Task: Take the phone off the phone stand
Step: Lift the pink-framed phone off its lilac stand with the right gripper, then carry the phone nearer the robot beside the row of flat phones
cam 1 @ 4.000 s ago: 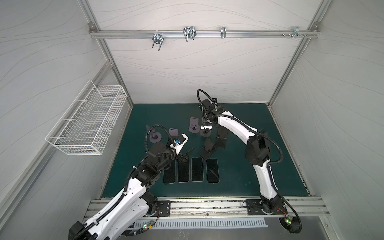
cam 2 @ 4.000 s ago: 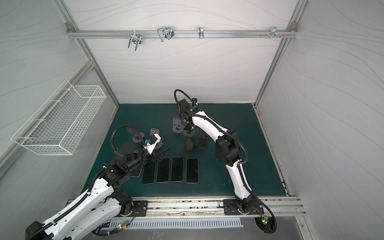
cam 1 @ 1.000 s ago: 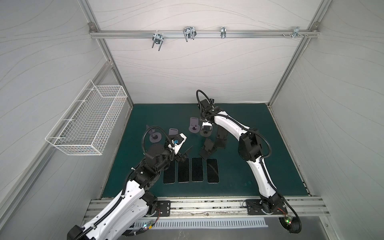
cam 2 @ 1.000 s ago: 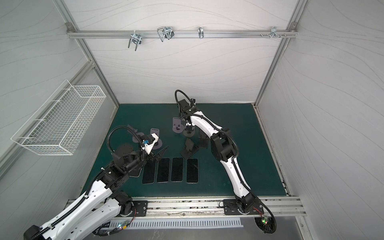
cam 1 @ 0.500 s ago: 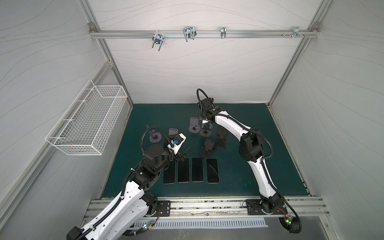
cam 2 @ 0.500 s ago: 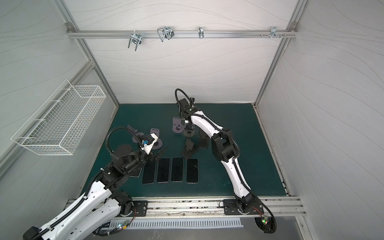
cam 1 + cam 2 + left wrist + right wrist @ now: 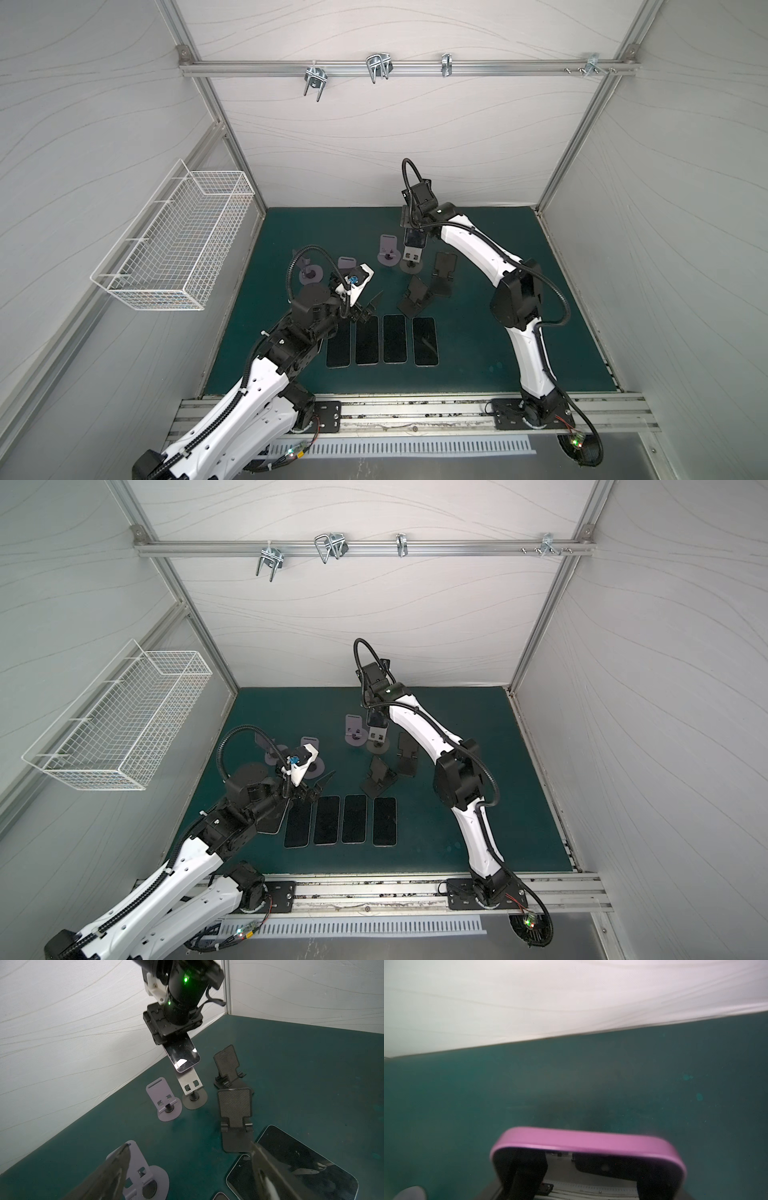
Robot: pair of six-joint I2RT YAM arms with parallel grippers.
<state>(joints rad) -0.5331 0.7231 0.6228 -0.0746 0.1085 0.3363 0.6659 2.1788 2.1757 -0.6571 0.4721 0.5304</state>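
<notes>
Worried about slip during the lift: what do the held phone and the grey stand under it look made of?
Phone: glossy face, likely glass, with sharp mirror-like reflections; smooth pink rim, metal or plastic, cannot tell. Grey stand: thin flat plate with punched cutouts, matte, probably painted metal; plastic is possible.

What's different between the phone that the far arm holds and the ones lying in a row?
The held phone hangs tilted in the right gripper, raised off the ledge of the grey stand; the row phones lie flat on the mat, ungripped. The held phone shows a pink edge in the right wrist view; the row phones' edges look pale. Both have dark glossy screens and rounded corners.
</notes>
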